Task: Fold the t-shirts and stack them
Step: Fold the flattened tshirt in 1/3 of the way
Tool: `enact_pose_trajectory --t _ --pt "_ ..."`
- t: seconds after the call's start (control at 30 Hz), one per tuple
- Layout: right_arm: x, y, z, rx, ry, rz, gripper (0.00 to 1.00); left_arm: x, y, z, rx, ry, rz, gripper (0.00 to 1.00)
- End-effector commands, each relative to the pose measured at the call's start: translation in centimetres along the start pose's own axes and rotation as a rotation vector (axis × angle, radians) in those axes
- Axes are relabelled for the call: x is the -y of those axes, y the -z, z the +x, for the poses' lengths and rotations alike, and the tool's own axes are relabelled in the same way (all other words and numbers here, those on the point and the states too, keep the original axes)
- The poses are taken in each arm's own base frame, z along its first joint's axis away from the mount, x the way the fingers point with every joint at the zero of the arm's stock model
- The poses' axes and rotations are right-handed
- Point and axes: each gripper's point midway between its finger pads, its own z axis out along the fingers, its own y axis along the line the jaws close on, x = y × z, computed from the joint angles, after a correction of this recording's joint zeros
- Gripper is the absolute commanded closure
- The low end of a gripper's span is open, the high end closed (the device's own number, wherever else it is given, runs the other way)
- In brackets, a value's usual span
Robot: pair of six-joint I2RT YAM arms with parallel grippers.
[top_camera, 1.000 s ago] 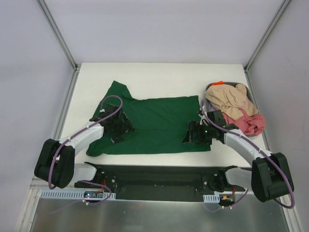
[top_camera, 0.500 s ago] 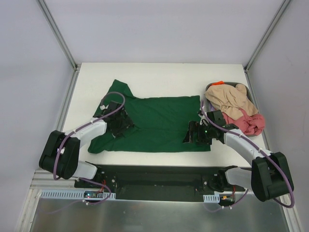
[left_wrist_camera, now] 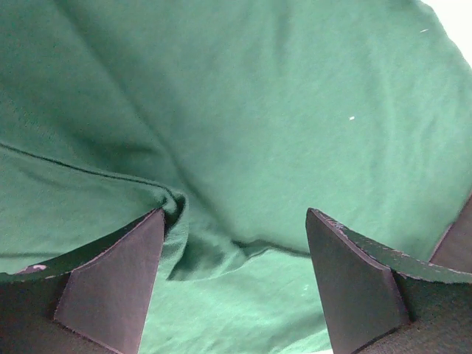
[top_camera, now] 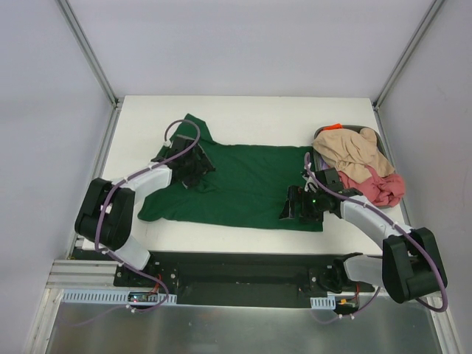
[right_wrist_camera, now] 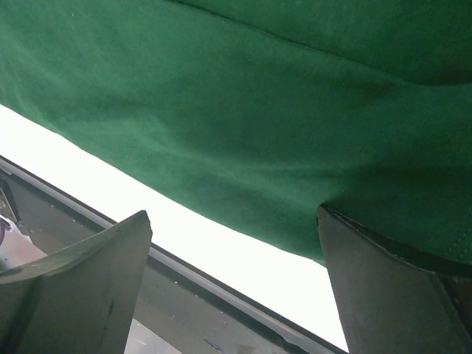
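Observation:
A dark green t-shirt lies spread flat across the white table. My left gripper rests on its upper left part near the sleeve. In the left wrist view this gripper is open, its fingertips pressing into the green cloth with a small wrinkle between them. My right gripper sits at the shirt's near right corner. It is open over the hem, nothing pinched. A beige t-shirt and a pink-red one lie heaped at the right.
The heap sits in a dark bin with an orange bit at its far edge. The table's near edge and a black rail lie just under the right gripper. Grey walls close in the table on three sides.
The left arm has moved away from me and to the right, dragging the shirt's left side and sleeve with it, and its jaws have narrowed a little. The right arm has stayed put.

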Motion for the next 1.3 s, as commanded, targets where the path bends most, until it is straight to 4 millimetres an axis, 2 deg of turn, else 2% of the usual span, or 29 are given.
enact_pose_trajectory --t 0.0,0.13,0.4,0.47,0.53,0.6,0.77,0.9,1.03,1.17,1.27 --pt "-0.1 0.0 -0.5 0.011 0.010 0.006 0.04 3.4 -0.9 -1.3 0.004 -0.042 0.084 0.24" --pt "0.1 0.0 -0.4 0.011 0.012 0.016 0.04 5.0 -2.1 -1.6 -0.025 -0.062 0.121 0.27" --pt "0.3 0.0 -0.5 0.009 0.009 0.030 0.04 7.7 -4.0 -3.2 -0.018 -0.108 0.164 0.27" --pt "0.3 0.0 -0.4 0.009 0.009 0.031 0.04 8.7 -3.7 -3.2 -0.035 -0.129 0.202 0.26" --pt "0.3 0.0 -0.5 0.011 0.011 0.032 0.04 8.8 -2.6 -3.1 -0.033 -0.135 0.219 0.23" --pt "0.3 0.0 -0.5 0.010 0.007 0.031 0.04 8.0 -1.2 -2.9 -0.010 -0.143 0.215 0.23" --pt "0.3 -0.1 -0.3 -0.001 0.002 0.028 0.04 2.4 1.6 -0.3 -0.005 -0.109 0.100 0.26" --pt "0.3 -0.1 -0.4 0.001 0.004 0.028 0.04 -2.2 2.4 1.2 0.010 -0.069 -0.024 0.33" --pt "0.3 -0.1 -0.4 0.001 0.003 0.028 0.04 -3.5 2.4 2.2 -0.017 -0.053 -0.059 0.43" --pt "0.3 -0.1 -0.3 -0.001 0.002 0.028 0.04 -4.7 1.7 2.1 -0.015 -0.025 -0.135 0.48" --pt "0.4 -0.1 -0.4 0.001 0.001 0.030 0.04 -4.9 1.1 2.0 -0.018 -0.012 -0.161 0.53"
